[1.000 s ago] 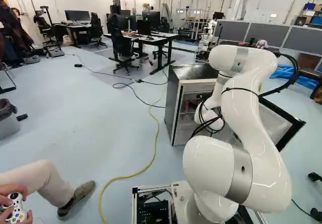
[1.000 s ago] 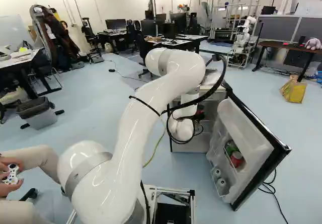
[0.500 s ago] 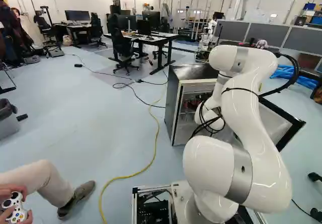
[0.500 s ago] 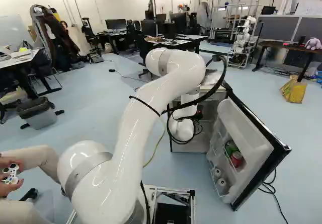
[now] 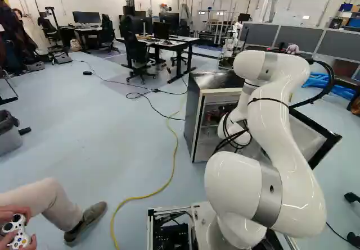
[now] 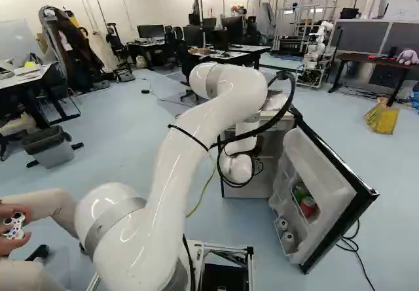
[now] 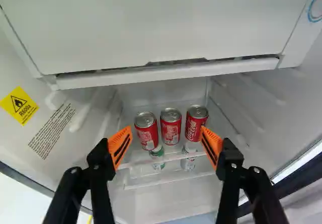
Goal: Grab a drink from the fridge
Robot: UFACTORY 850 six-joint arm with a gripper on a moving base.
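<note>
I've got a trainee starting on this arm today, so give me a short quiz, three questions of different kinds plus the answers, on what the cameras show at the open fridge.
1. How many red cans stand in a row on the upper glass shelf ahead of the pincer?
2. True or false: the fridge door stands open, with a red can on one of its racks.
3. The pincer is: (a) shut on a can; (b) open, gripping nothing; (c) shut on the door's edge.

Key: 1. Three. 2. True. 3. (b).
</note>
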